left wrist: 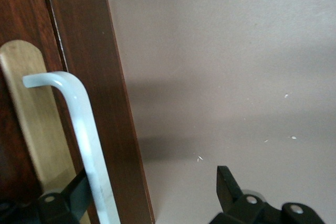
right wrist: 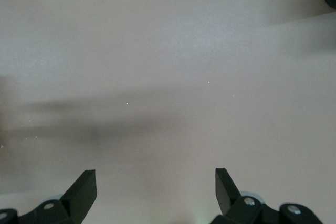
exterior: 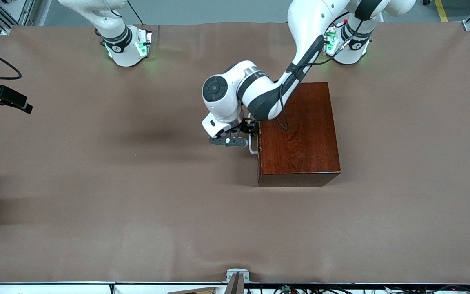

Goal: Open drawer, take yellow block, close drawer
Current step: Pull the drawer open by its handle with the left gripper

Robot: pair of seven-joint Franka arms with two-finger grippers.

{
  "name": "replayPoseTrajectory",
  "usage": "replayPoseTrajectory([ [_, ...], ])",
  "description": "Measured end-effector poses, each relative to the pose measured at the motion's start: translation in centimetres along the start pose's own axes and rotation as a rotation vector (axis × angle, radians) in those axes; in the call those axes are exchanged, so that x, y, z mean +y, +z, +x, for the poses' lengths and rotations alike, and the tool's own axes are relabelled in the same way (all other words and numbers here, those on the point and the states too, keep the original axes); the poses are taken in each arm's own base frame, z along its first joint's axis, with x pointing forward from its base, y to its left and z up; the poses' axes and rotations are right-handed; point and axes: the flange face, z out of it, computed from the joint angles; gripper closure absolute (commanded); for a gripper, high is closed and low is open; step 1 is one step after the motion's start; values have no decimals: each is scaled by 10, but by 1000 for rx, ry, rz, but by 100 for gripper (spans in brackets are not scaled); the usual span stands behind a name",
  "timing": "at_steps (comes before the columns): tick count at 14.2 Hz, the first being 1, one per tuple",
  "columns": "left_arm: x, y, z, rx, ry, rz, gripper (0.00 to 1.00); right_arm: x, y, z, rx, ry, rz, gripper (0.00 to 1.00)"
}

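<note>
Fingers of the left gripper [left wrist: 152, 195] stand spread apart at the front of the drawer [exterior: 258, 153], one on each side of the white bar handle [left wrist: 79, 129] without clamping it: in the left wrist view one finger shows between the handle and the drawer front, while the other sits well clear over bare table. The handle's bend and straight run are plain there, standing off the dark red-brown front, with a pale wooden strip beside it.

From the front camera, the left arm reaches from its base down to the wooden box [exterior: 298, 134], and the left gripper [exterior: 235, 139] sits just beside the box's face that looks toward the right arm's end of the table. The drawer is closed, flush with the box. The yellow block cannot be seen in any view.

The right arm waits; its base and gripper show in the front view. Its gripper [right wrist: 155, 192] hangs over bare brown table [exterior: 96, 228] with its fingers wide apart and nothing between them.

The box stands near the middle of the table, closer to the left arm's base.
</note>
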Motion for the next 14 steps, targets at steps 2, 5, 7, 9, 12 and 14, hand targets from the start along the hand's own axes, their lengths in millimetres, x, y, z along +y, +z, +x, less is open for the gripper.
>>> replayPoseTrajectory([
  [2, 0, 0, 0, 2, -17, 0, 0, 0, 0, 0, 0, 0, 0, 0],
  [5, 1, 0, 1, 7, -40, -4, 0, 0, 0, 0, 0, 0, 0, 0],
  [7, 3, -1, 1, 18, -70, -14, 0, 0, 0, 0, 0, 0, 0, 0],
  [9, 7, -2, 0, 33, -88, -24, 0, 0, 1, 0, -1, 0, 0, 0],
  [12, 25, -5, -5, 71, -101, -81, 0, 0, 1, 1, -2, 0, 0, 0],
  [14, 32, -5, -7, 73, -103, -112, 0, 0, 1, 1, -2, 0, 0, 0],
])
